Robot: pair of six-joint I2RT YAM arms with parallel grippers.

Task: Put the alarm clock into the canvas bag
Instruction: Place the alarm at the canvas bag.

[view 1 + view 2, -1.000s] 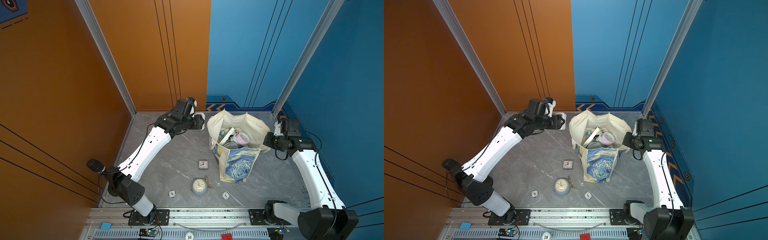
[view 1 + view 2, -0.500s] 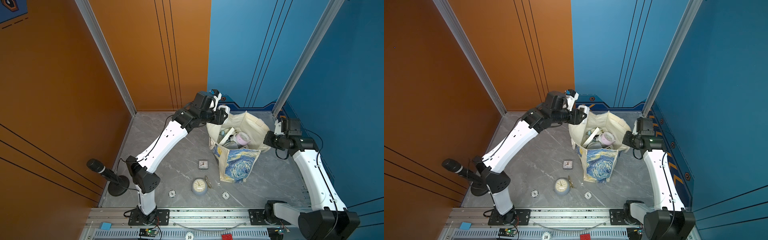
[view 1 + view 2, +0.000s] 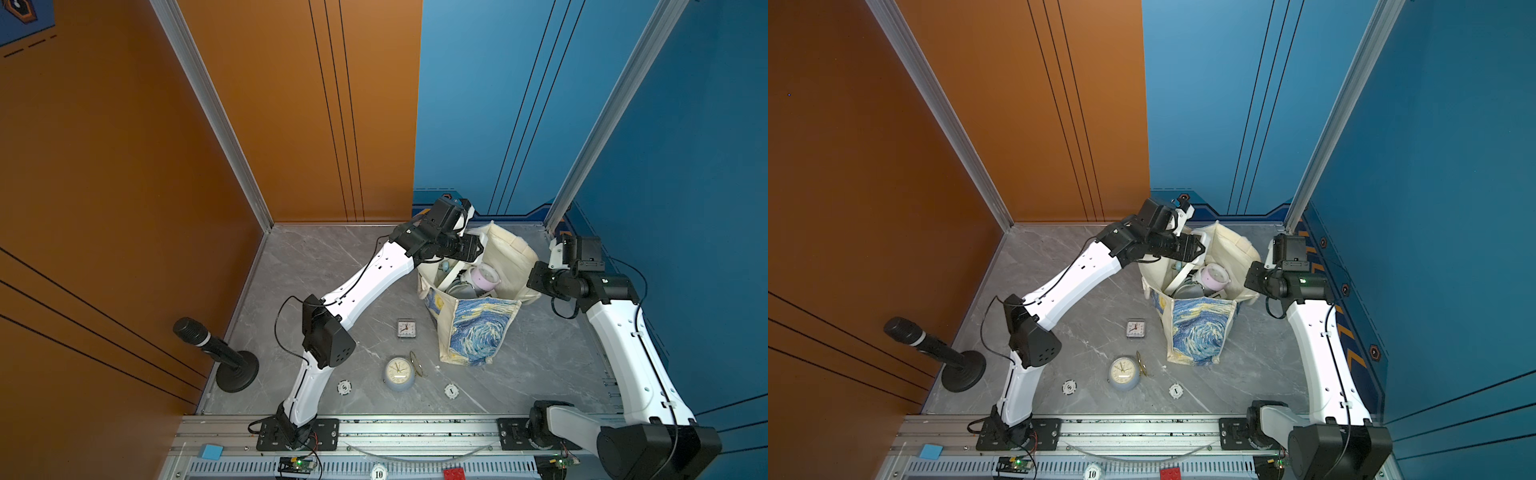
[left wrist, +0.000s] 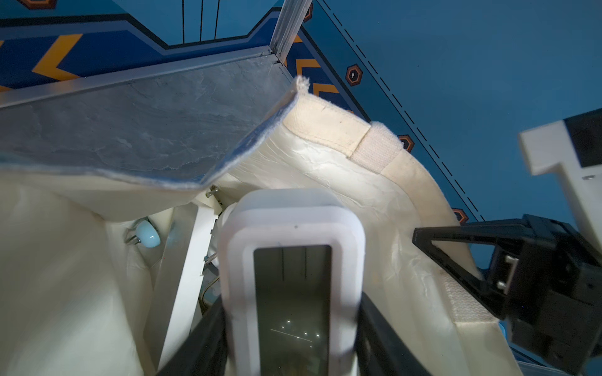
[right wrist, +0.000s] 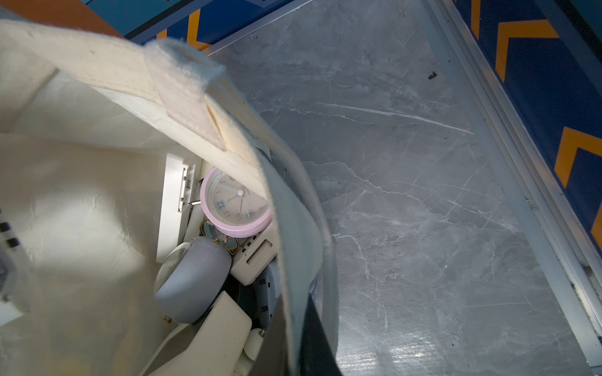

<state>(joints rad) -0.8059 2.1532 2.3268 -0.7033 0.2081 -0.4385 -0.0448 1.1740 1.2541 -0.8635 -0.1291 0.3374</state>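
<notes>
The left pincer with its white clock swung over the canvas bag.

The cream canvas bag, printed blue and yellow, is coarse woven cloth with a crinkled lining. The white rounded-rectangular alarm clock looks matt plastic, its dark screen glossy. The grey marble-patterned surface is smooth, faintly shiny.

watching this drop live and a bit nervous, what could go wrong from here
1. The canvas bag is already crowded: released from the left claw, the white alarm clock could knock hard onto the pink clock or perch on the pile.
2. Only the right claw pinches the rim open; if the cloth slips, the mouth may sag and block the drop.
</notes>
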